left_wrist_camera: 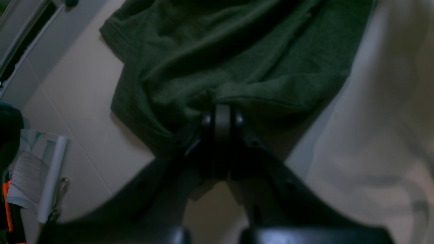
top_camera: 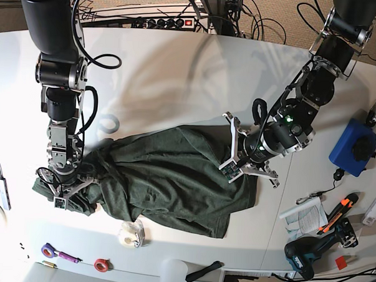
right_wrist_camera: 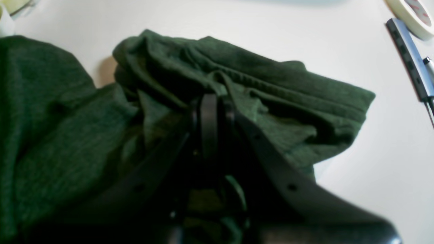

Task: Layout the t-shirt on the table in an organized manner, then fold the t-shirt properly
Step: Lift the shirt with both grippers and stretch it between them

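Note:
The dark green t-shirt [top_camera: 167, 181] lies crumpled across the middle of the white table [top_camera: 178, 72]. My left gripper [top_camera: 235, 157] is at the shirt's right edge. In the left wrist view its fingers [left_wrist_camera: 221, 117] are pressed together on a bunched hem of the t-shirt [left_wrist_camera: 237, 61]. My right gripper [top_camera: 64, 193] is at the shirt's far left end. In the right wrist view that gripper [right_wrist_camera: 208, 100] is shut on a gathered fold of the t-shirt [right_wrist_camera: 278, 98], with cloth heaped on both sides of it.
A tape roll [top_camera: 107, 124] lies to the left of the shirt and a white object [top_camera: 131, 233] just below its lower edge. A blue box [top_camera: 353, 147], a booklet [top_camera: 303, 218] and a drill [top_camera: 308, 255] sit at the right. A grey bar [right_wrist_camera: 408, 57] lies near the right gripper.

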You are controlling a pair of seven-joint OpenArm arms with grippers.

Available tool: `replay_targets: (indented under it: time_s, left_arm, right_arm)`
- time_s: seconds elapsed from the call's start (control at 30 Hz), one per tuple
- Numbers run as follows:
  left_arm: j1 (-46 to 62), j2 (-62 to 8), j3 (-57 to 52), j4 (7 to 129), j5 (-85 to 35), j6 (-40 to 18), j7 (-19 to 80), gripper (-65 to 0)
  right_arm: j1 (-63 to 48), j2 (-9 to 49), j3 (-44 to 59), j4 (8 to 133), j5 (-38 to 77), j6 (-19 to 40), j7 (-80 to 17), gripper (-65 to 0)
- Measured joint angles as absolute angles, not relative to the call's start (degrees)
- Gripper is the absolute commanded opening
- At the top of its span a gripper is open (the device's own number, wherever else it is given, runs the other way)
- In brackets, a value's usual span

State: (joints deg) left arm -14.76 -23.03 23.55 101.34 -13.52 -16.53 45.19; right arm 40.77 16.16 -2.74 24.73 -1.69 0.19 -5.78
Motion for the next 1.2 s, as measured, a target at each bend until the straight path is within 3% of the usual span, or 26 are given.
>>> replay_targets:
  time_s: [0.1,0.37,0.6,0.8,1.0,1.2]
  left_arm:
    - [-14.76,-23.03,23.55,101.34,-13.52,-16.53,45.19,-65.0]
    - [-14.74,-23.03,23.55,101.3,-11.35,-15.22,44.93,-65.0]
    - [-14.7,-23.03,23.53,101.25,-11.14,-14.9,44.73,-65.0]
    - [-15.07,-23.0,23.55,101.25,-9.28,-14.28,43.59,-65.0]
    - [-18.7,-23.51,23.55,101.25,-2.28,-11.57,43.31,-65.0]
    - [-22.76,-25.32,23.55,101.25,-1.06,-9.63,43.27,-65.0]
  right_arm:
    - [40.77,16.51,-2.72,24.75,-1.69,-3.57,-5.63,-65.0]
    - [41.12,22.06,-2.72,31.86,-0.78,-4.54,-10.39,-65.0]
    - [36.77,30.04,-2.83,52.49,8.91,2.35,-25.19,-65.0]
    - [26.57,35.38,-2.96,74.24,11.7,3.33,-34.06,-65.0]
    - [18.96,36.14,-3.01,89.3,12.01,3.84,-43.2,-65.0]
    - [16.58,36.01,-2.61,94.21,7.6,3.86,-42.37,-65.0]
